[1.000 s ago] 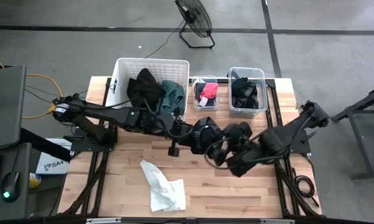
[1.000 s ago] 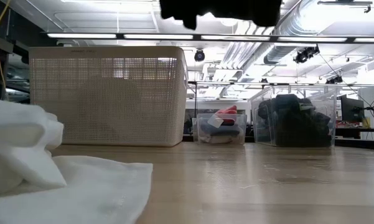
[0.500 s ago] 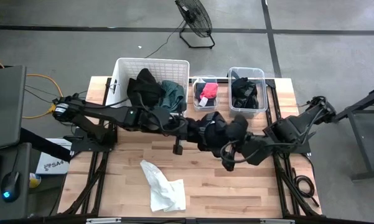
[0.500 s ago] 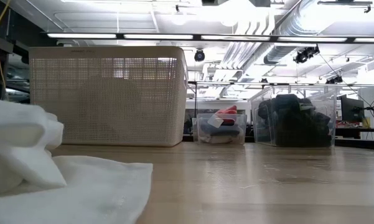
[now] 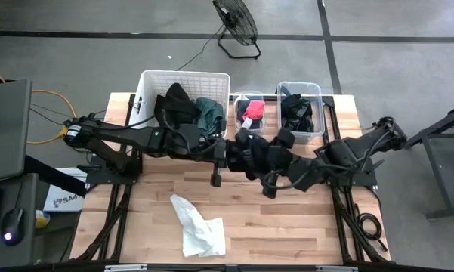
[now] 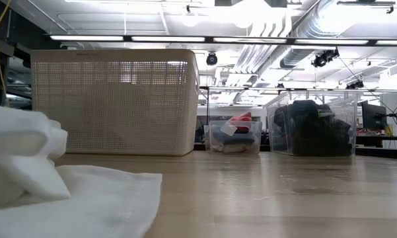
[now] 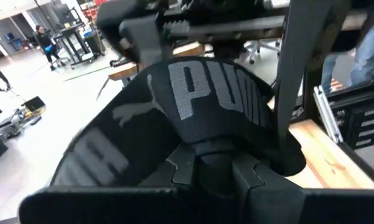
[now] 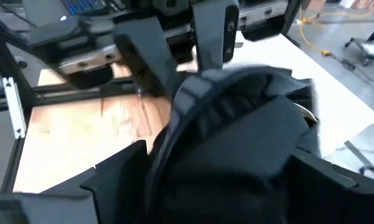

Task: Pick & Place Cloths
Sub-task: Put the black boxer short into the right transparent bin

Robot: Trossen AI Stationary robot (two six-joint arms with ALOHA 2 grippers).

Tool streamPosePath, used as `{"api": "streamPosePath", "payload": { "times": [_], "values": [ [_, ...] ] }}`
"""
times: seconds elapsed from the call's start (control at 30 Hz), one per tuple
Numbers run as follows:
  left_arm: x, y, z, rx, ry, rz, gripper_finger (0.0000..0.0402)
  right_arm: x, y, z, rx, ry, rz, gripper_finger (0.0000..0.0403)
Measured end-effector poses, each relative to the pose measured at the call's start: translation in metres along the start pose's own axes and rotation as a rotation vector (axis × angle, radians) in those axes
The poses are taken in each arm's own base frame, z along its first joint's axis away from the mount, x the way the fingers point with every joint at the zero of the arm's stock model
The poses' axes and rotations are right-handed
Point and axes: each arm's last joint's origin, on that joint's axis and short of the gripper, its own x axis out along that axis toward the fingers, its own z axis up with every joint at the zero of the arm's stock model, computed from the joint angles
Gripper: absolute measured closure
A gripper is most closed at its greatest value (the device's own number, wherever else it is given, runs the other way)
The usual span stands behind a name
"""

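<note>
A black garment [image 5: 258,153] with a grey-lettered waistband [image 7: 205,99] hangs in the air between both grippers, above the table's middle. My left gripper [image 5: 238,153] is shut on its left side and my right gripper [image 5: 282,164] on its right side. A white cloth [image 5: 200,227] lies crumpled on the near part of the table. Black and teal cloths [image 5: 187,109] rest in the white basket [image 5: 147,79]. A red-pink piece [image 5: 251,112] lies in the small tub, and a black cloth [image 5: 296,112] fills the larger tub. My left gripper pinches the black garment just below the lettered waistband [image 7: 213,148], and the band arches over the fingers. The garment is lifted clear of the table. My right gripper holds a bunched part of the same garment [image 8: 236,143] between its two fingers [image 8: 121,165], several layers thick, also clear of the table.
The basket and both clear tubs [image 5: 300,87] stand along the far edge. The white cloth fills the left foreground of the low view [image 6: 59,192]. Bare wood shows on the near right part of the table [image 5: 287,234].
Both grippers have carried the black garment up and toward the far edge, closer to the tubs. It has risen out of the top of the low view. The white cloth has stayed where it was.
</note>
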Motion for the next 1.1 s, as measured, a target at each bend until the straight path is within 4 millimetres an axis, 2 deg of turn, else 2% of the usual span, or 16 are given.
{"api": "streamPosePath", "payload": {
  "times": [0.13, 0.27, 0.4, 0.53, 0.63, 0.67, 0.93, 1.1],
  "values": [
    [0.0, 0.0, 0.002, -0.01, -0.025, -0.017, 0.0366, 0.01, -0.002, 0.004, -0.02, -0.006, 0.016, 0.009],
    [0.0, -0.001, 0.001, -0.027, -0.013, -0.027, 0.0366, 0.016, -0.005, 0.003, -0.027, 0.018, 0.029, 0.0124],
    [0.0, -0.001, 0.0, -0.025, 0.0, -0.028, 0.0366, 0.016, -0.004, 0.003, -0.039, 0.029, 0.045, 0.0195],
    [0.0, -0.001, -0.002, -0.023, 0.015, -0.026, 0.0357, 0.016, -0.006, -0.002, -0.066, 0.067, 0.04, 0.0291],
    [0.0, -0.001, -0.002, -0.022, 0.019, -0.021, 0.0325, 0.017, -0.007, -0.004, -0.07, 0.088, 0.032, 0.0362],
    [0.0, -0.001, -0.002, -0.017, 0.021, -0.021, 0.031, 0.017, -0.008, -0.004, -0.06, 0.094, 0.029, 0.0369],
    [-0.005, 0.002, 0.001, 0.037, 0.013, 0.011, 0.0165, 0.023, -0.029, -0.01, 0.029, 0.206, -0.051, 0.0369],
    [-0.016, 0.008, 0.005, 0.062, 0.049, 0.142, 0.011, 0.024, -0.051, -0.017, 0.087, 0.306, -0.145, 0.0369]
  ]
}}
